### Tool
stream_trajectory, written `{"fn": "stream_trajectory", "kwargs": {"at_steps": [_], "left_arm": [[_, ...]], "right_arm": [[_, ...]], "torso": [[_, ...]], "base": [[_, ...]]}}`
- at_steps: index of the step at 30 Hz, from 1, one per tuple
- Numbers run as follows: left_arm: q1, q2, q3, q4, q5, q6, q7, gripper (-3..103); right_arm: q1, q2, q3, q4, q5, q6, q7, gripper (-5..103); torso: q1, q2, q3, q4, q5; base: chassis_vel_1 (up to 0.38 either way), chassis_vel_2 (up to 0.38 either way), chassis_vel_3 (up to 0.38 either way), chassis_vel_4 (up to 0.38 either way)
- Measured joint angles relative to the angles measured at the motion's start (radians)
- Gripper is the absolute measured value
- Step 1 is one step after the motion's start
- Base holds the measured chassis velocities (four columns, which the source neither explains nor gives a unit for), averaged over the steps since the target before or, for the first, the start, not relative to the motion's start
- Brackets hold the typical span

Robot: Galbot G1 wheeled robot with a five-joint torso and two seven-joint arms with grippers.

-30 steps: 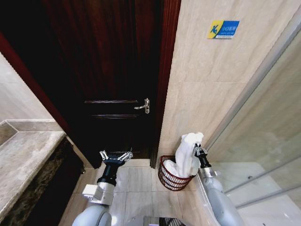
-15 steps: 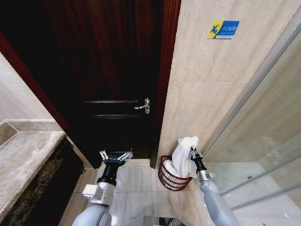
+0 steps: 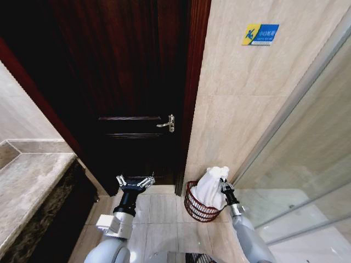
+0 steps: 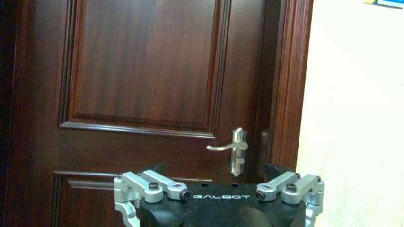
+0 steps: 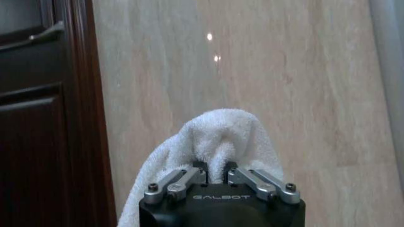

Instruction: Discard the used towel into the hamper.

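Towel (image 3: 211, 186), white and bunched, is pinched in the right gripper (image 3: 223, 185) with its lower folds inside the hamper (image 3: 193, 208), which stands on the floor by the tiled wall. Left gripper (image 3: 134, 181) idles spread before the door. Letting go looks the fitting next move.

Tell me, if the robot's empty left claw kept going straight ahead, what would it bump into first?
Most likely the dark wooden door. The left gripper points straight at it, near the handle, with nothing seen between, though depth is hard to judge.
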Motion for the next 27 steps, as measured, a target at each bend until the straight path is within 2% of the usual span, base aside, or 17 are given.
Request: {"fn": "stream_trajectory", "kwargs": {"at_steps": [4,10,16,19,23,27], "left_arm": [[0.0,0.0,0.0,0.0,0.0,0.0,0.0,100],[0.0,0.0,0.0,0.0,0.0,0.0,0.0,100],[0.0,0.0,0.0,0.0,0.0,0.0,0.0,100],[0.0,0.0,0.0,0.0,0.0,0.0,0.0,100],[0.0,0.0,0.0,0.0,0.0,0.0,0.0,100],[0.0,0.0,0.0,0.0,0.0,0.0,0.0,100]], "right_arm": [[0.029,0.012,0.026,-0.065,-0.065,-0.015,0.007,14],[0.077,0.024,0.045,-0.145,-0.165,-0.083,0.079,14],[0.054,0.032,0.048,-0.114,-0.212,-0.158,0.111,14],[0.061,0.041,0.057,-0.135,-0.249,-0.171,0.144,14],[0.068,0.039,0.06,-0.186,-0.341,-0.202,0.234,14],[0.066,0.036,0.062,-0.189,-0.376,-0.222,0.283,14]], "torso": [[0.0,0.0,0.0,-0.0001,0.0],[0.0,0.0,0.0,0.0002,-0.0001],[0.0,0.0,0.0,-0.0004,-0.0001],[0.0,0.0,0.0,0.0,-0.0002],[0.0,0.0,0.0,0.0001,0.0],[0.0,0.0,0.0,-0.0001,-0.0003]], "base": [[0.0,0.0,0.0,0.0],[0.0,0.0,0.0,0.0],[0.0,0.0,0.0,0.0],[0.0,0.0,0.0,0.0],[0.0,0.0,0.0,0.0],[0.0,0.0,0.0,0.0]]}}
